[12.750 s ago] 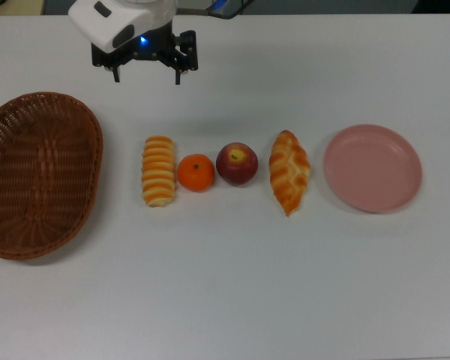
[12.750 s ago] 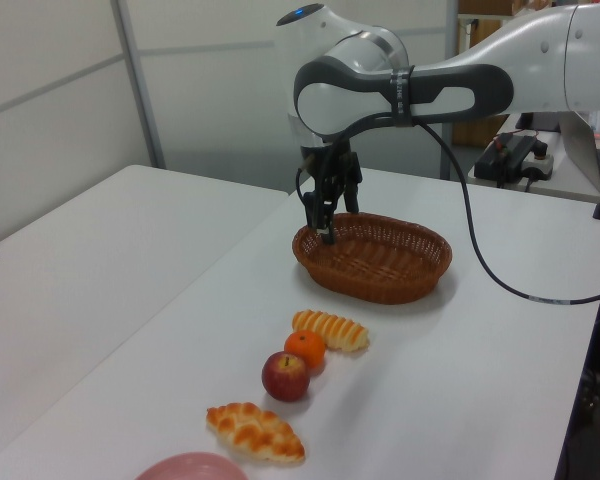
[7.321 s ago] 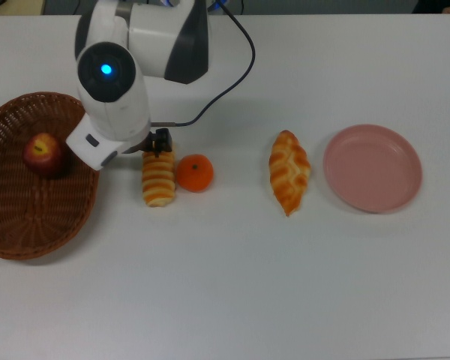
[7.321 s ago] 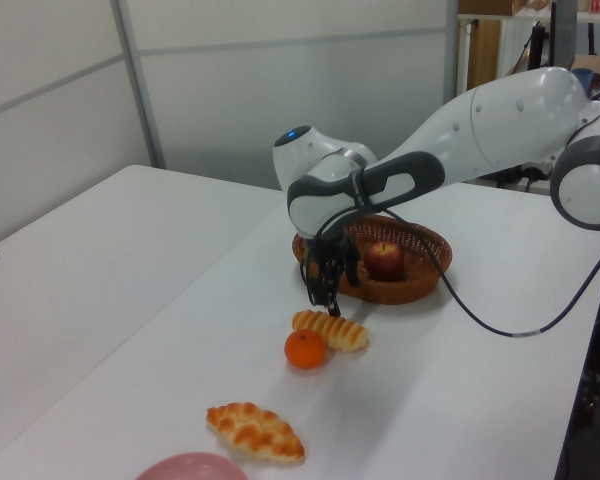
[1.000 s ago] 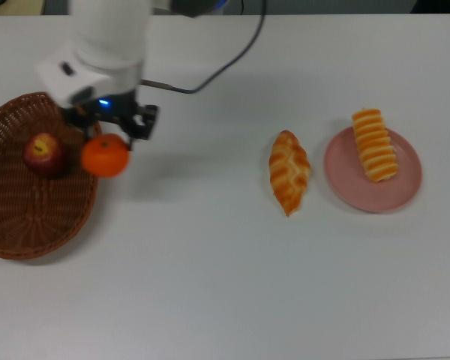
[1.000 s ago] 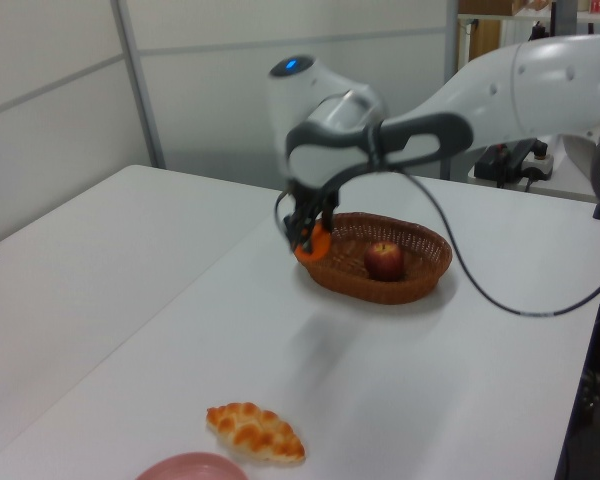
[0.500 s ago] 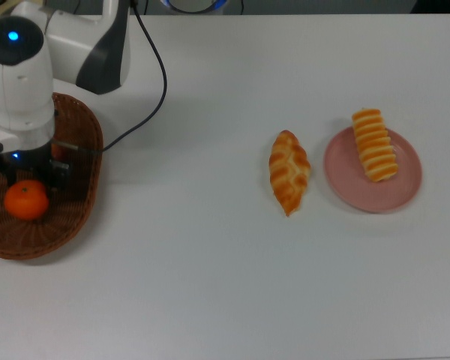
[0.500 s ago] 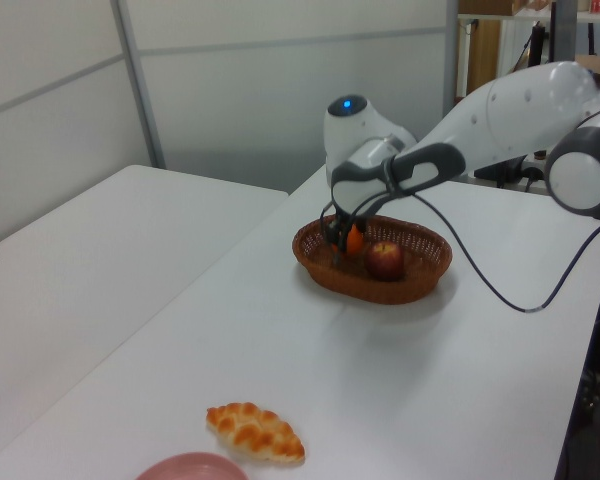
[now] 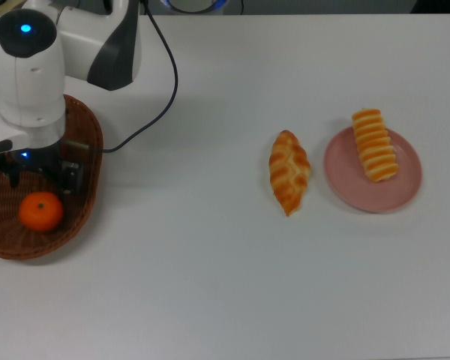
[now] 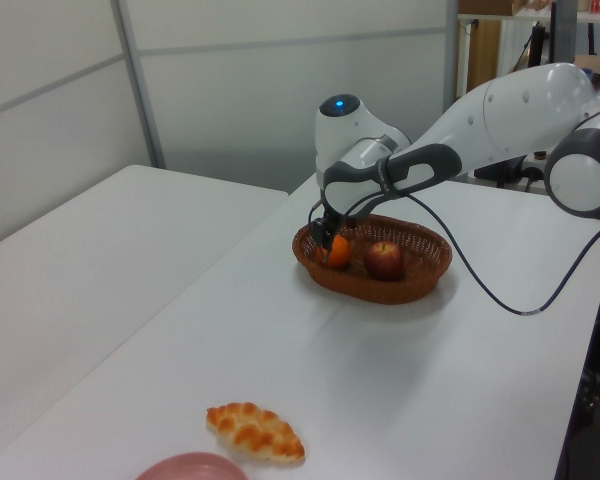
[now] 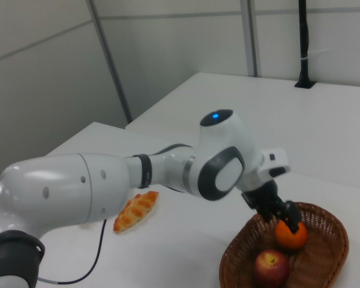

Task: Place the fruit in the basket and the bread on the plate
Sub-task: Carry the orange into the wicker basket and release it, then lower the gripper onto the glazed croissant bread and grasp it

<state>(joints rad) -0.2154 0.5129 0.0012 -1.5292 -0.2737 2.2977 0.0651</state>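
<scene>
The orange mandarin [image 9: 40,211] lies in the brown wicker basket [image 9: 96,142] at the top view's left. The dark red apple [image 10: 384,259] rests beside it, hidden under the arm in the top view. My gripper [image 9: 41,180] hangs open inside the basket, its tips just above the mandarin [image 11: 290,235] and not holding it. The ridged roll [image 9: 374,145] sits on the pink plate [image 9: 360,189] at the top view's right. The braided croissant [image 9: 289,172] lies on the table just left of the plate.
The arm's black cable [image 9: 161,90] trails over the table from the basket's rim toward the back edge. White table surface [image 9: 210,285] stretches between basket and croissant. Wall panels [image 10: 230,90] stand behind the table in the left view.
The mandarin was carried over the basket rim, lowered inside and let go. It now rests a little lower, beside the apple.
</scene>
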